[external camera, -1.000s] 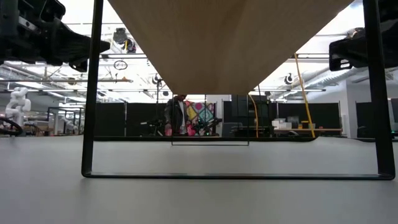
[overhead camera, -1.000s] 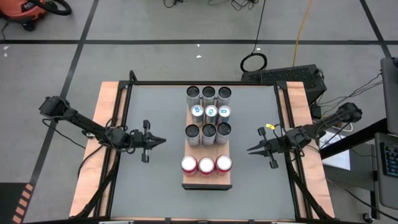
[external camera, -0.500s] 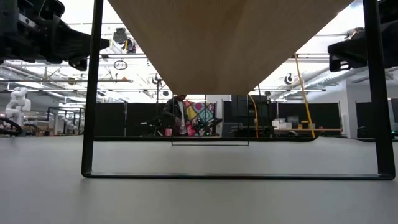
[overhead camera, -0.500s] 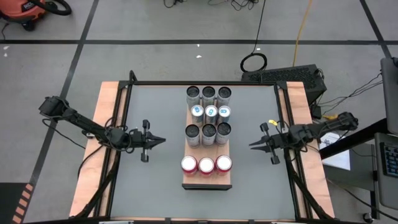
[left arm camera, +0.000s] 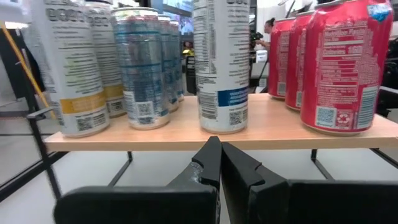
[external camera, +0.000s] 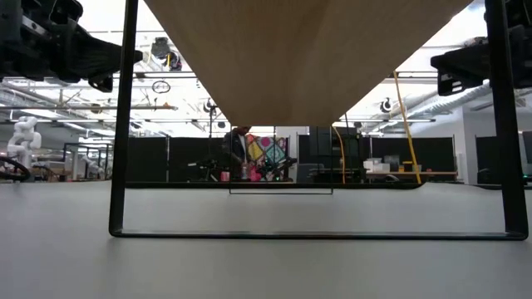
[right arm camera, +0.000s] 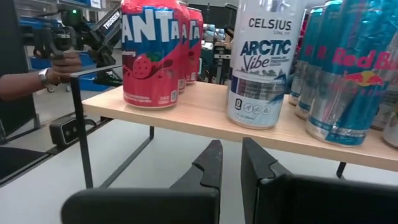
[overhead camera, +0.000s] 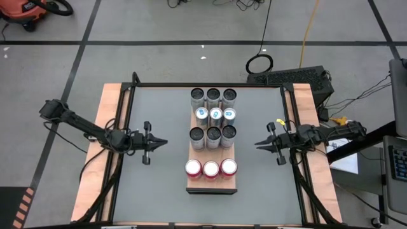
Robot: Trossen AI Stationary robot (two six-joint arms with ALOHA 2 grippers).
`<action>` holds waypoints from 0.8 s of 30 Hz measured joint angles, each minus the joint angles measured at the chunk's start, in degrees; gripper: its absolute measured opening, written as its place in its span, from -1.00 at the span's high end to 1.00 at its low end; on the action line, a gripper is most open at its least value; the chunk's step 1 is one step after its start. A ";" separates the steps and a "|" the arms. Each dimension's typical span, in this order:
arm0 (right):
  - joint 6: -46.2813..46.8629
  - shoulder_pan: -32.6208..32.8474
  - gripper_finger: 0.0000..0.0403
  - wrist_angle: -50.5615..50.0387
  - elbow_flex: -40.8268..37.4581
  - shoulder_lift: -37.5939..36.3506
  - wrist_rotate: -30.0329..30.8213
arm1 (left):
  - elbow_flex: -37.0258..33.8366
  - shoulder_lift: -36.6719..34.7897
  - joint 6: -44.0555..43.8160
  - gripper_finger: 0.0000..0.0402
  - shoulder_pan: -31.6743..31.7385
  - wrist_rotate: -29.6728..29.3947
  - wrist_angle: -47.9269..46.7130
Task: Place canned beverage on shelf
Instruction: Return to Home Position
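The light-brown shelf [overhead camera: 212,184] stands at the table's middle on thin black legs [external camera: 120,124]; its underside [external camera: 307,50] shows in the low view. Several cans stand upright on it in rows: black-topped ones [overhead camera: 213,96] at the far end, blue-topped ones [overhead camera: 215,114], more black-topped ones [overhead camera: 213,135], and three red cans [overhead camera: 211,168] toward the near end. My left gripper [overhead camera: 164,142] hovers left of the shelf, shut and empty [left arm camera: 219,155]. My right gripper [overhead camera: 257,144] hovers right of the shelf, shut and empty.
Grey tabletop [overhead camera: 159,184] lies on both sides of the shelf, edged by pale wooden strips [overhead camera: 108,127] and a black frame. A person's hand [right arm camera: 59,68] holding a device shows beyond the table in the right wrist view.
My right gripper has drawn a little toward the table's far edge. The cans and the shelf have stayed where they were.
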 joint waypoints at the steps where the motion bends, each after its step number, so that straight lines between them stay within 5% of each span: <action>1: 0.00 -0.17 1.00 -0.07 0.00 0.00 0.00 | 0.00 -1.56 0.00 0.94 0.00 -0.39 -1.53; 24: -0.50 -0.57 1.00 0.62 -0.04 0.02 -0.19 | 0.00 -31.11 -1.29 0.94 0.02 -0.33 -32.02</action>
